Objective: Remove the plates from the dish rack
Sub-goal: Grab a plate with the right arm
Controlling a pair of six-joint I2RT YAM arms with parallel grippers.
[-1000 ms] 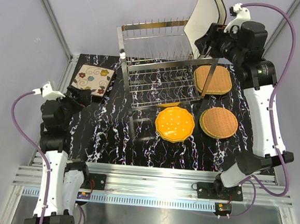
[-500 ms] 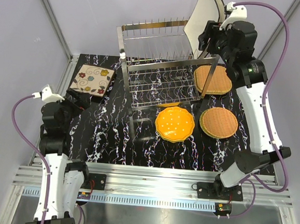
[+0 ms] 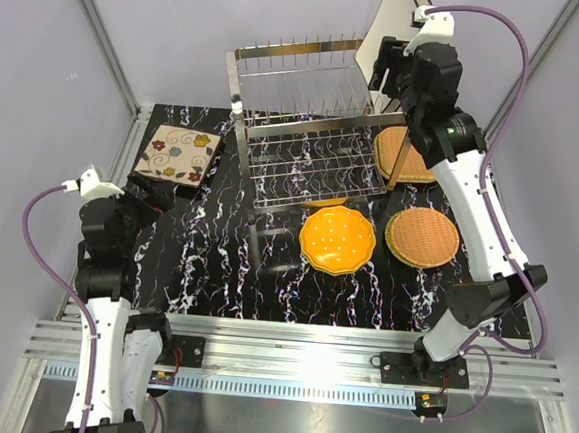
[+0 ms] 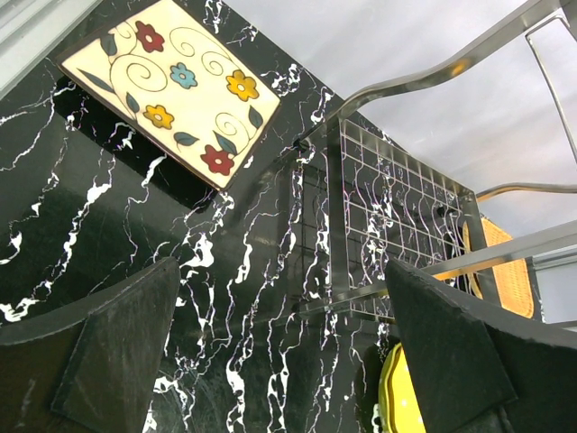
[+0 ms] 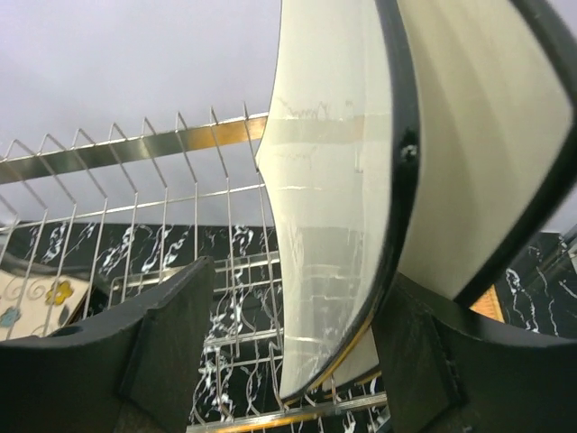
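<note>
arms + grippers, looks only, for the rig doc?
Left arm and right arm match: white link shells, black joints. A purple cable loops along each, ending at a white wrist cap. Left gripper and right gripper: two broad, flat matte-black fingers. A small green-and-white marking is visible on the right arm's black joint.

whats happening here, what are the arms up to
The robot is unloading plates from the dish rack. The right gripper is at the top tier, jaws open around the edge of an upright cream plate, with a second cream plate beside it. The left gripper hangs open over the table, holding nothing. A floral plate, an orange plate and two woven plates lie on the table.
</note>
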